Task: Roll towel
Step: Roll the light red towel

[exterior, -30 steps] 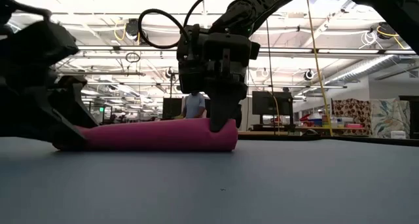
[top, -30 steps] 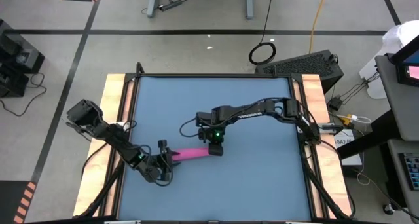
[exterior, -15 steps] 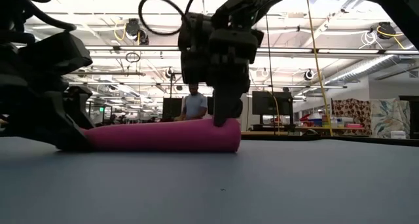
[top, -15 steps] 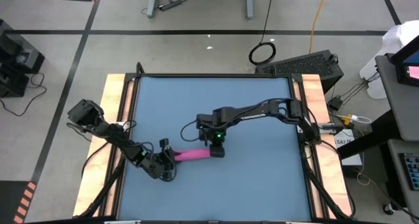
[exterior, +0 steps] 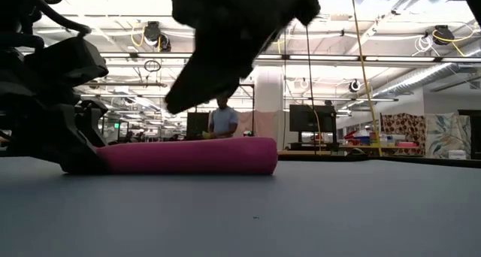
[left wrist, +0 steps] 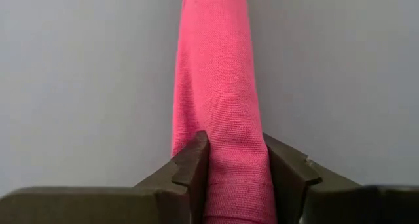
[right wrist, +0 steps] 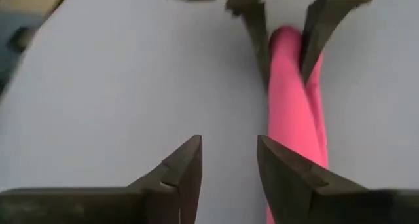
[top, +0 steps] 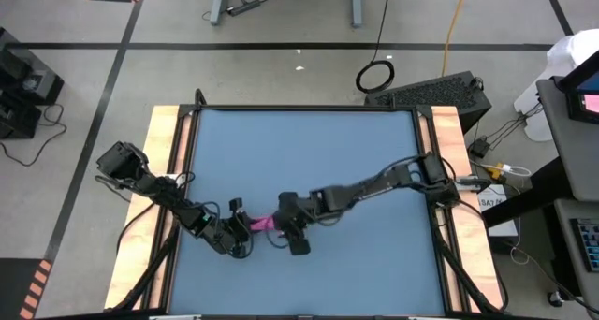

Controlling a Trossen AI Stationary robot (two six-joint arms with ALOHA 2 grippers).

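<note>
Blue desk [top: 356, 161] w/ wooden side rails is seen from above, in a large workshop w/ ceiling lights; one person is visible far off in the low view, behind the work. One towel [top: 265, 224] is counted: magenta-pink, already wound into a tight tube, lying flat on the desk towards its front-left part, between the two arms. No white tag can be made out. Two arms are counted, one pincer each. Left pincer [left wrist: 234, 160] is clamped narrow on one end of the roll, fingers pressed into the cloth on both sides, as shown in the left wrist view. Right pincer [right wrist: 229, 160] is open at a moderate width and holds nothing; it hangs some way above the roll's middle, w/ the roll lying partly under one finger in the right wrist view. Handling is judged as follows: fabric is soft, light, knitted-looking, not fragile and not slippery, but springy, so the roll is likely to loosen if released carelessly. Best hold is judged to be across the tube near an end, squeezing the layers together, approx. as the left pincer does; a grip on only the outer layer would prob. unwind it. Task is judged nearly done.
</note>
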